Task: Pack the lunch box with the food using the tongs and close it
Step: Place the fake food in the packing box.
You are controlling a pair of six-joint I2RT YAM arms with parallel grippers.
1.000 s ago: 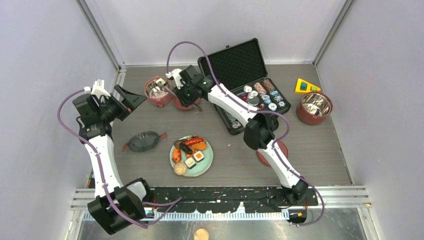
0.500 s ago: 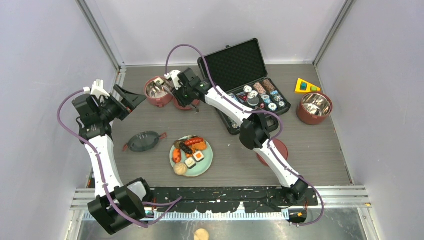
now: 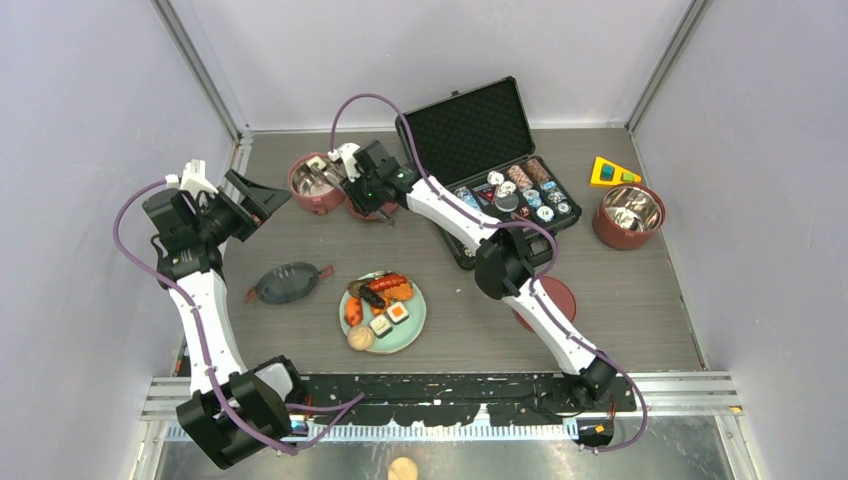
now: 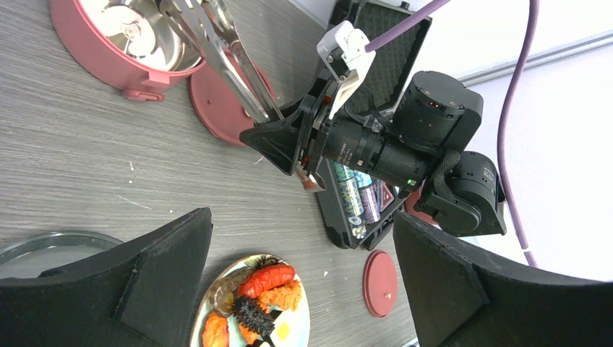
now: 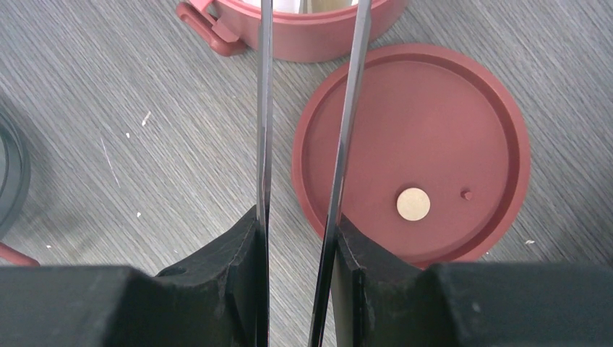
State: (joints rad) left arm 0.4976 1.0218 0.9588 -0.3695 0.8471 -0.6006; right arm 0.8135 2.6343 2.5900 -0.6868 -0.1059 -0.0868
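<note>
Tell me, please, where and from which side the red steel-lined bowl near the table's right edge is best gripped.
Take the bowl by its rim wall, coming straight down from above with one jaw inside and one outside. It stands upright and open, and its round body looks too wide to span. The near side, away from the yellow wedge, seems freest.

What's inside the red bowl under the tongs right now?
Bare steel lining shows in the bowl, with the tongs in the right hand angled over it. I can make out a pale piece of food at the tongs' tips, but the tongs cover part of the bottom.
</note>
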